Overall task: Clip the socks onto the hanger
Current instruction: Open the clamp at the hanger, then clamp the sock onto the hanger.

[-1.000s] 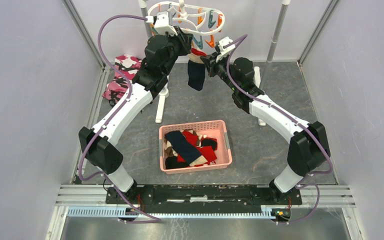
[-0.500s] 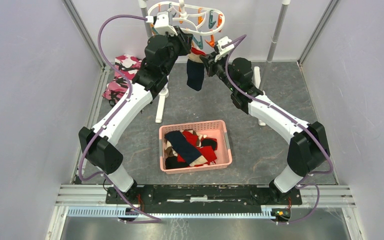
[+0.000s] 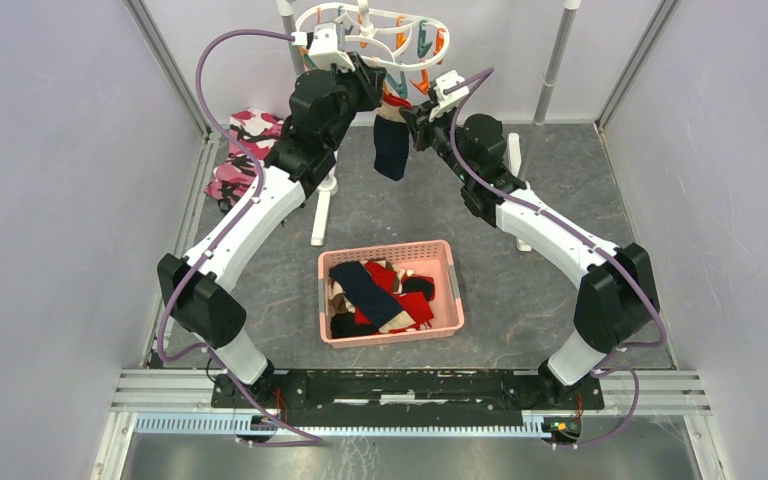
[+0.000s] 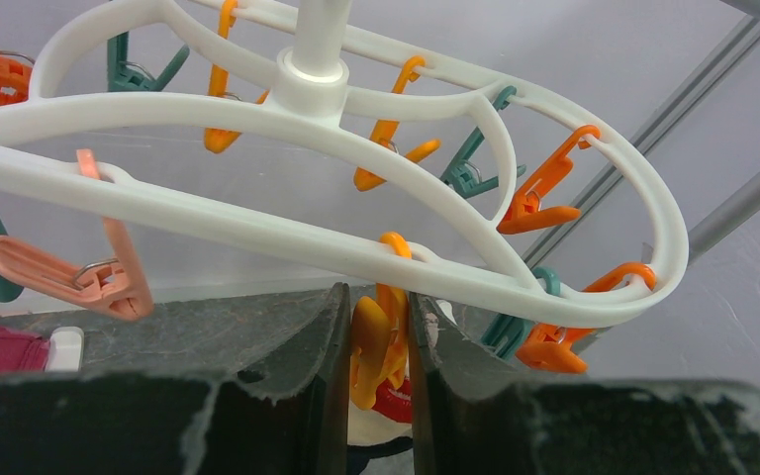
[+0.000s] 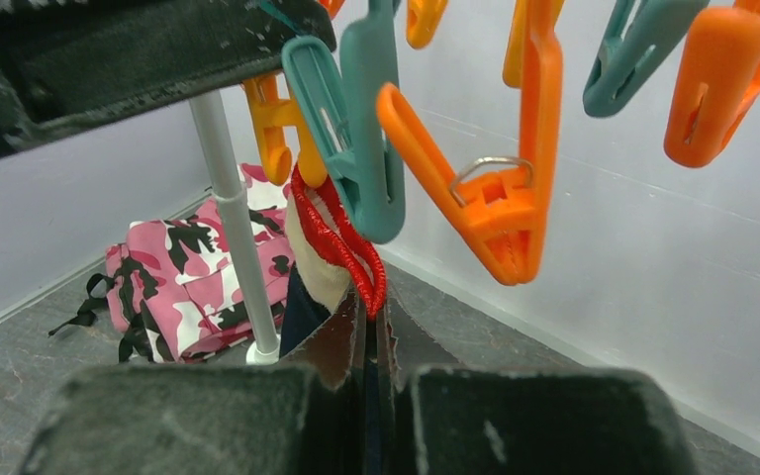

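Observation:
The white hanger (image 3: 370,25) (image 4: 257,223) hangs at the back with orange and teal clips. My left gripper (image 3: 372,85) (image 4: 376,376) is shut on one orange clip (image 4: 381,341), squeezing it from both sides. A sock (image 3: 392,145) with a red cuff (image 5: 341,242), beige middle and navy foot dangles just under that clip. My right gripper (image 3: 412,118) (image 5: 368,317) is shut on the red cuff and holds it up against the clip's lower end (image 5: 272,124). More socks (image 3: 380,295) lie heaped in the pink basket (image 3: 388,249).
A pink camouflage cloth (image 3: 240,150) (image 5: 188,277) lies on the floor at the back left. Grey rack poles (image 3: 558,55) (image 5: 233,218) stand beside the hanger, with a white foot bar (image 3: 322,210) on the floor. Neighbouring teal (image 5: 361,139) and orange (image 5: 505,198) clips hang close above my right gripper.
My right gripper has stayed almost in place with the sock, by the squeezed clip. The left gripper stays put on the clip.

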Action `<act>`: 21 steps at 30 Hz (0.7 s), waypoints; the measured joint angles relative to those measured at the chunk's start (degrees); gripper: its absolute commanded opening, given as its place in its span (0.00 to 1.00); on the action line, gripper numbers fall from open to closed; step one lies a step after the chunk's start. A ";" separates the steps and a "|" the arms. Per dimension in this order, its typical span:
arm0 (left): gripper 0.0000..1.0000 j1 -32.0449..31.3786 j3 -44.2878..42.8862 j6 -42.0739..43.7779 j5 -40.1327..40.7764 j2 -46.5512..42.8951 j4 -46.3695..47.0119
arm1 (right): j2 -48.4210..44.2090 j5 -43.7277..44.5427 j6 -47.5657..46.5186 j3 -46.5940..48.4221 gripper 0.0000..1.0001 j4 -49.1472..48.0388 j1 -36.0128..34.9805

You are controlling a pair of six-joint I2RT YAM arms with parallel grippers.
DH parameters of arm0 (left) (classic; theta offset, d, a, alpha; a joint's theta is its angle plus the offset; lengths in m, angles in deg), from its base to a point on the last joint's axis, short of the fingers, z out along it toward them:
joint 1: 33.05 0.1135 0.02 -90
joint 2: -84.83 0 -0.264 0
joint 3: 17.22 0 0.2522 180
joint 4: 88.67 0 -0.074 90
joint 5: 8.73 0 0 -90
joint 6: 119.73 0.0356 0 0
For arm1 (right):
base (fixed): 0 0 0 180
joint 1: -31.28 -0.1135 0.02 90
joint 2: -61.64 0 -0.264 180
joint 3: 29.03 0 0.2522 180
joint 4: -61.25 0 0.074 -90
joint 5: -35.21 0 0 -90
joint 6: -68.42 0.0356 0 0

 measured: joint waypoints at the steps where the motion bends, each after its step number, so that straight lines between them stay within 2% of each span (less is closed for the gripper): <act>1: 0.16 0.00 0.00 0.00 0.00 0.00 0.00 | 0.02 -0.09 0.00 0.20 0.00 0.00 -0.09; 21: 0.16 0.00 0.00 0.00 0.00 0.00 -0.02 | 0.48 2.82 -0.04 1.01 0.00 -1.92 -1.29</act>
